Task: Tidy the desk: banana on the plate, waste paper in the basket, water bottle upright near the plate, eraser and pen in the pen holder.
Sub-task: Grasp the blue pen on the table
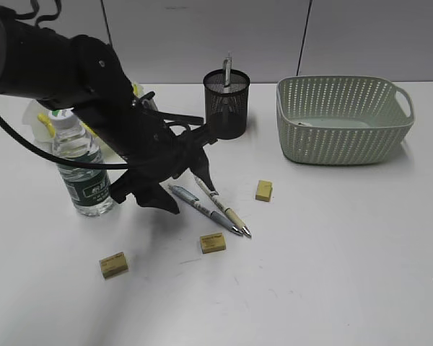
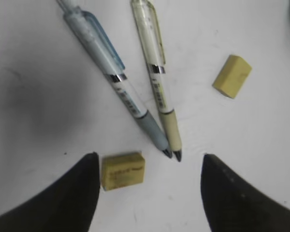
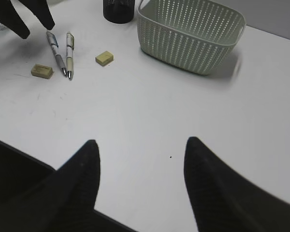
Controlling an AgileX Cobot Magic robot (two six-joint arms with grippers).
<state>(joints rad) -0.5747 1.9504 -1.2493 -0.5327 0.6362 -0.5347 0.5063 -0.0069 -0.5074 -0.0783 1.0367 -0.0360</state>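
On the far left of the white tabletop [image 1: 346,252] the water bottle [image 1: 81,162] stands upright, its dark green label facing the camera. Behind it, mostly hidden by the left arm, show bits of the pale plate [image 1: 33,115] and the yellow banana [image 1: 46,124]. In front of the bottle, well apart, lies one yellow eraser [image 1: 113,264]. The left tool [image 1: 169,184] hangs low with its fingers spread wide and nothing between them, above the blue pen [image 2: 117,79] and the cream pen [image 2: 157,79], which lie side by side, tips nearly touching. In the left wrist view a second eraser [image 2: 123,170] lies just beside the left fingertip [image 2: 75,193]. A third eraser [image 1: 264,190] lies to the right of the pens. Behind them the black mesh pen holder [image 1: 226,101] stands upright with a pen already in it. Right of it sits the green basket [image 1: 343,119]; something pale lies on its floor, too unclear to name. The right tool [image 3: 140,188] shows only in its own wrist view, fingers wide apart and empty over bare tabletop.
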